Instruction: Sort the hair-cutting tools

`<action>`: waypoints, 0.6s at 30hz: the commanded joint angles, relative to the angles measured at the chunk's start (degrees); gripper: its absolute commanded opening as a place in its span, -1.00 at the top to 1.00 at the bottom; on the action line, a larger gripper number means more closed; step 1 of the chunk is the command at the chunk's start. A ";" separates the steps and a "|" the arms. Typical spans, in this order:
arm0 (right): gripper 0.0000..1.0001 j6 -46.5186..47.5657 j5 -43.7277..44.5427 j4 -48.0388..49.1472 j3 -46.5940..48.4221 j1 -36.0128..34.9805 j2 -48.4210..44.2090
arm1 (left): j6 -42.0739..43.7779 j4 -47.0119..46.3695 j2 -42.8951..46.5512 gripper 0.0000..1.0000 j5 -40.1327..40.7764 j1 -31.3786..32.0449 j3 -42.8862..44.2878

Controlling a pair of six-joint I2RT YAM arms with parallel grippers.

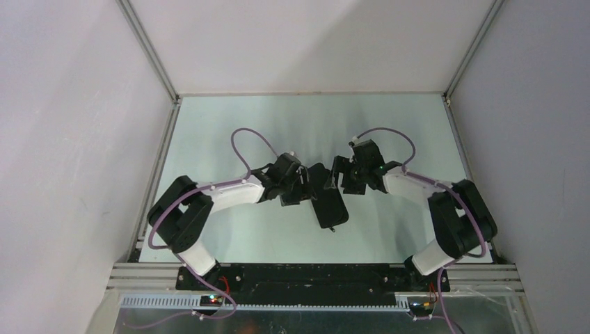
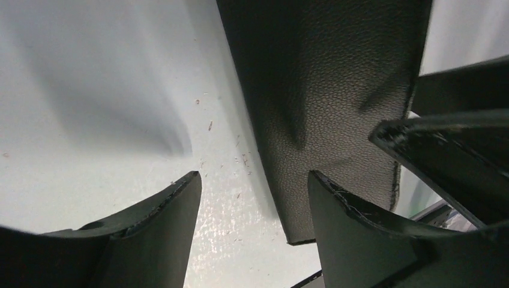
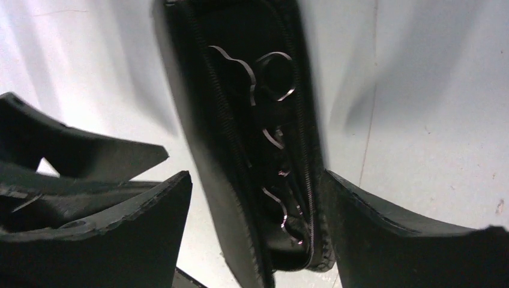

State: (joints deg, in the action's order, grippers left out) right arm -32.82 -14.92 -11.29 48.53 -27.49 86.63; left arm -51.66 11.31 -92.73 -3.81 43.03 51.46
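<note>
The silver scissors lie inside the black pouch, between the fingers of the right pincer and running on ahead of it. Only thin bright outlines show against the dark lining. There is a round ring handle with a hooked finger rest beside it, and closer to the pincer more curved loops, too tangled in shadow to tell piece from piece. A zip with fine teeth runs along both sides of the long opening, which gapes wide.

The right pincer stands apart, one finger on each side of the pouch's near end. A strip of pale tabletop shows between its left finger and the pouch.

The left pincer is apart too. Bare tabletop, faintly glossy and flecked with tiny specks, fills most of its gap, and the pouch's squared corner reaches in beside its right finger. From this side the pouch is closed, pebbled, leather-like material with a stitched edge, dented in soft folds.

From above, the pincers face each other across the long, rounded-rectangle pouch.
</note>
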 commanded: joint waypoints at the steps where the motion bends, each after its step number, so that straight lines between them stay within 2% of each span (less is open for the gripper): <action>1: -0.58 0.67 -2.53 1.22 2.21 1.85 5.10 | -1.13 -3.68 -1.93 -0.41 -3.62 -0.24 1.54; 4: -0.38 1.42 -4.16 1.04 1.73 2.63 7.44 | -1.16 -3.76 -2.63 -0.40 -4.40 -0.26 2.04; 9: -0.15 0.85 -7.03 4.82 -2.98 4.67 8.12 | -0.96 -3.12 -3.50 -0.36 -5.14 -0.25 3.08; 11: 0.13 0.27 -8.73 6.72 -4.99 5.55 9.00 | -0.91 -2.87 -4.06 -0.34 -5.68 -0.29 3.59; 13: 0.30 -0.42 -9.90 8.54 -6.98 6.04 9.65 | -0.94 -3.03 -4.64 -0.32 -6.14 -0.28 3.90; 18: 0.42 -2.19 -10.79 12.25 -10.78 6.57 10.02 | -1.94 -3.64 -6.56 -0.22 -7.34 -0.29 5.29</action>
State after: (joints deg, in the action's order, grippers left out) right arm -33.76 -25.21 -0.34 41.89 -20.29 93.89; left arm -52.53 9.13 -97.86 -9.43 42.98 54.24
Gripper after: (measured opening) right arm 0.314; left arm 0.627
